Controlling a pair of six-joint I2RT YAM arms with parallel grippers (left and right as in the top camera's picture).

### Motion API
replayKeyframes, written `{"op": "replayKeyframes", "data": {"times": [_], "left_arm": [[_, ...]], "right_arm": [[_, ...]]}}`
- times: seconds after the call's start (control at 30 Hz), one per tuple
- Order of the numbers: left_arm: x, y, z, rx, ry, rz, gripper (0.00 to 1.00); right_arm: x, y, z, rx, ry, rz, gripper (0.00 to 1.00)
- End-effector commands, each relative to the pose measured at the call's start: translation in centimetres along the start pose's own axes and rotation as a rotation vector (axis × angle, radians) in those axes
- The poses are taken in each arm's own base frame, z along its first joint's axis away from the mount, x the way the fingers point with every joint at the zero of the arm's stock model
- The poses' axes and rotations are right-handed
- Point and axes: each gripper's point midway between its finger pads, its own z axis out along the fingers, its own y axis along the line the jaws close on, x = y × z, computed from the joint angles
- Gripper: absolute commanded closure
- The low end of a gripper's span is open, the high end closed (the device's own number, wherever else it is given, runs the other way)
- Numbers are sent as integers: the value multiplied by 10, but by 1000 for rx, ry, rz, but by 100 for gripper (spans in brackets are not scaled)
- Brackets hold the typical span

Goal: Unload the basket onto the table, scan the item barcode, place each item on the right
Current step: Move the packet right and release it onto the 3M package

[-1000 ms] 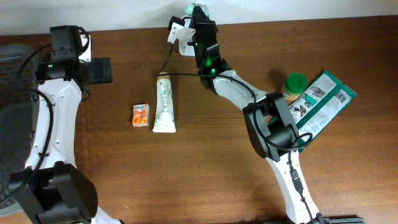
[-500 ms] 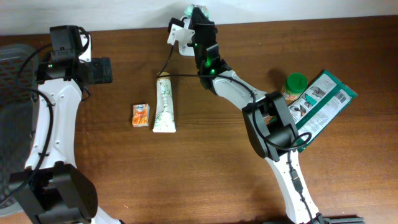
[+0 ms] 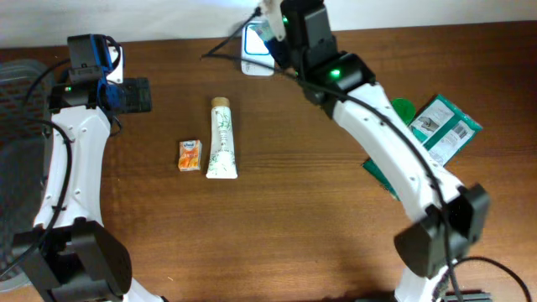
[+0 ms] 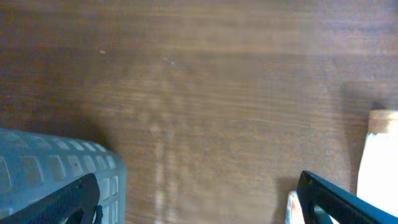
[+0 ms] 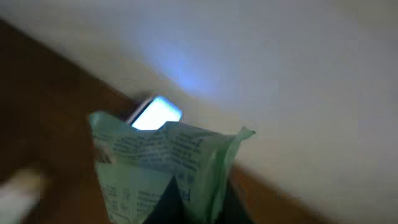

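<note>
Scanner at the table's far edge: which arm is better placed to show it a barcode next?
Right. The right tool is shut on a green packet, held close to the lit scanner. The left tool is open, empty and off to the side.

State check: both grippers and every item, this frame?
left gripper: open, empty
right gripper: shut on green packet
green packet: held up at the scanner
scanner: window lit
tube: lying flat, cap on, untouched
orange carton: lying flat beside tube
jar: upright, green lid on, partly hidden
green box: lying flat
</note>
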Motion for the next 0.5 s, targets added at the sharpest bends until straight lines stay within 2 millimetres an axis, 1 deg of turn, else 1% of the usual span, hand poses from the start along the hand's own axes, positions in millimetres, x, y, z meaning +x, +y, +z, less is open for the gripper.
{"op": "replayKeyframes", "data": {"times": [0.0,0.03,0.07,0.1,0.17,0.2,0.23,0.27,0.3,0.37,0.4,0.43,0.47], "left_arm": [[-3,2,1,-8,-5,10,1],[-3,2,1,-9,-5,10,1],[-3,2,1,-9,-5,10,1],[-3,2,1,-9,-5,10,1],[-3,2,1,-9,-5,10,1],[-3,2,1,-9,-5,10,1],[-3,2,1,-9,-5,10,1],[-3,2,1,-8,-5,10,1],[-3,2,1,-9,-5,10,1],[-3,2,1,-9,-5,10,1],[-3,2,1,-9,-5,10,1],[-3,2,1,-9,-5,10,1],[-3,2,1,-8,-5,10,1]], "right_arm": [[10,18,-38,-184,77,312,96],[33,23,-55,-259,184,349,96],[50,24,-64,-301,257,364,96],[65,23,-68,-308,317,380,96],[106,6,-80,-261,494,472,96],[135,-7,-92,-231,612,508,96],[151,-16,-99,-205,679,539,96],[175,-29,-108,-174,769,579,96],[196,-43,-113,-129,836,608,96],[237,-68,-115,-2,935,635,96],[264,-81,-116,80,993,673,96],[285,-88,-115,112,1029,698,96],[310,-96,-108,137,1040,742,96]]}}
